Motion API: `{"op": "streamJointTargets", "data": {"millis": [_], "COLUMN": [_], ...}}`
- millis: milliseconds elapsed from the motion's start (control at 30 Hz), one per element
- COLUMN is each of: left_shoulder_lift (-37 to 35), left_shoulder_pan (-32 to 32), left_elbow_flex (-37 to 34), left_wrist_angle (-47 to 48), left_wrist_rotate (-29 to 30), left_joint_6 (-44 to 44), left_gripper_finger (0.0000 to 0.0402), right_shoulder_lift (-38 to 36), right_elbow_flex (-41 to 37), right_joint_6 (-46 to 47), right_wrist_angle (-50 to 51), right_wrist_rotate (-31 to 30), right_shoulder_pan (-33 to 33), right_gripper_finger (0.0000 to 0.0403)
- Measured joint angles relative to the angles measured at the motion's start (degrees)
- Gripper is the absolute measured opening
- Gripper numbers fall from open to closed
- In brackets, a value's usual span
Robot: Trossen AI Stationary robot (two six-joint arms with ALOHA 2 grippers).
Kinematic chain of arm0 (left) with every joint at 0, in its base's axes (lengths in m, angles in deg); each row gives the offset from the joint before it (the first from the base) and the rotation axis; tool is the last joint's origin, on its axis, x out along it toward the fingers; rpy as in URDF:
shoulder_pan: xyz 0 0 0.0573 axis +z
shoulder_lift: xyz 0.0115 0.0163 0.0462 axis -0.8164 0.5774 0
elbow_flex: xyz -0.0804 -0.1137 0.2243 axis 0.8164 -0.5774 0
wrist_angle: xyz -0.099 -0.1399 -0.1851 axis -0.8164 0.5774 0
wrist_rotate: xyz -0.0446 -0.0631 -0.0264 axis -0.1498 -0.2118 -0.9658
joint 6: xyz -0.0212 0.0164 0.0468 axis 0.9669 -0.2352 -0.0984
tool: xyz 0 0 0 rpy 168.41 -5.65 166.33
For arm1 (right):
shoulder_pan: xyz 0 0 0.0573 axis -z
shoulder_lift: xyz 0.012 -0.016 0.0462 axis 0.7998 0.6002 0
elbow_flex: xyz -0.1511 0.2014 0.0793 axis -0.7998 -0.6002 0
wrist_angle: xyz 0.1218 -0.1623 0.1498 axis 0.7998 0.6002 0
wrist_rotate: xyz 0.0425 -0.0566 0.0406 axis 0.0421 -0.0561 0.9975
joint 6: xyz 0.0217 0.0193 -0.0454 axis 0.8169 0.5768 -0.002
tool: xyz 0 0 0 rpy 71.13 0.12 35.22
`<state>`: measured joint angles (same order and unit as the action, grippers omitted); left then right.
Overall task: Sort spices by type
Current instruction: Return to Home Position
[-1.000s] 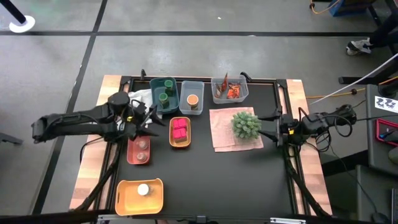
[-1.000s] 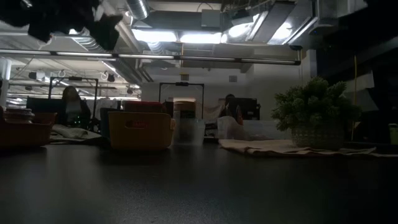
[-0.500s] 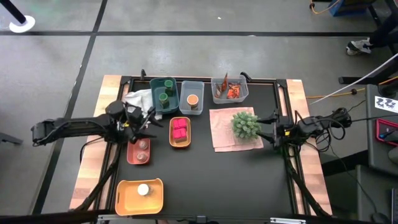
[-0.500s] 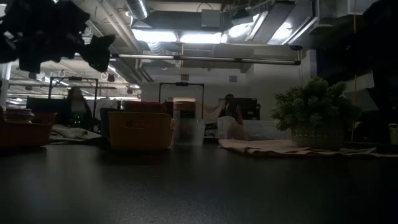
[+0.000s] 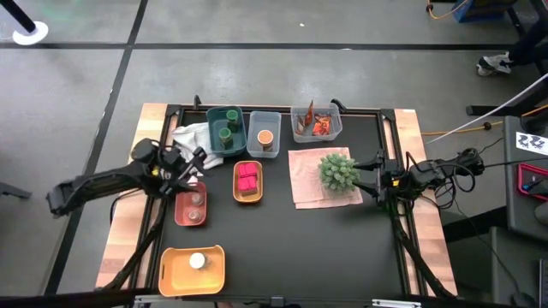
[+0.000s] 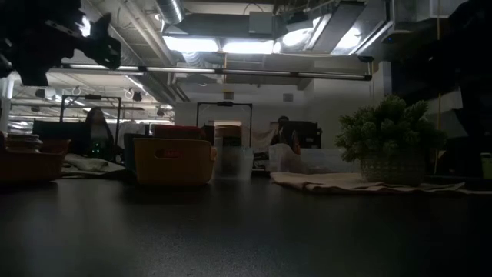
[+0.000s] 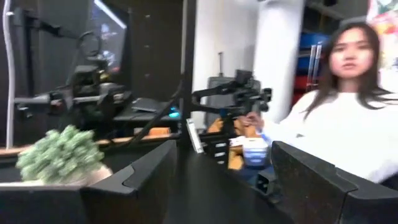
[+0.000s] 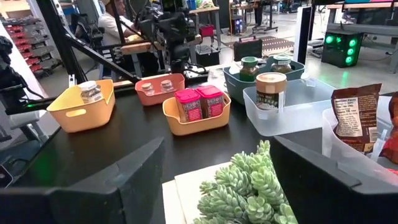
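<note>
L gripper (image 5: 196, 164) is hovering left-centre beside pink tray (image 5: 177, 209), fingers spread, empty; R gripper (image 5: 364, 177) is waiting right of plant (image 5: 339, 170), likewise released.

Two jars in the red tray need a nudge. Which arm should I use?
Left. The left gripper hangs open right beside the red tray. The right gripper is on the table's far side, with the plant between it and the tray.

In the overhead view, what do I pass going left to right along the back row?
White cloth → teal bin with green-lidded jars → clear bin with orange-lidded jar → second clear bin with red-orange packets.
</note>
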<state>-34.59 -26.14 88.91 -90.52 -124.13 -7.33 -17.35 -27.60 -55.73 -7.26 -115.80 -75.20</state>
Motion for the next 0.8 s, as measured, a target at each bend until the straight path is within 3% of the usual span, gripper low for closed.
{"op": "streamJointTargets", "data": {"millis": [233, 467, 800], "left_shoulder_lift": [-9.14, -11.19, -11.21], "left_shoulder_pan": [4.99, 3.36, -1.82], "left_elbow_flex": [0.00, 0.00, 0.00], "left_wrist_angle": [7.53, 18.12, 15.43], "left_wrist_rotate": [-1.54, 9.74, 11.91], "left_joint_6": [1.54, -6.42, -9.28], "left_gripper_finger": [0.0249, 0.0249, 0.0249], "right_shoulder_lift": [0.00, 0.00, 0.00], "right_elbow_flex": [0.00, 0.00, 0.02], "right_joint_6": [-0.02, -0.03, -0.04], "right_wrist_angle": [0.00, 0.00, 0.00], "right_wrist_rotate": [0.00, 0.00, 0.02], "right_shoulder_pan": [0.00, 0.00, 0.00], "right_gripper_finger": [0.0289, 0.0289, 0.0289]}}
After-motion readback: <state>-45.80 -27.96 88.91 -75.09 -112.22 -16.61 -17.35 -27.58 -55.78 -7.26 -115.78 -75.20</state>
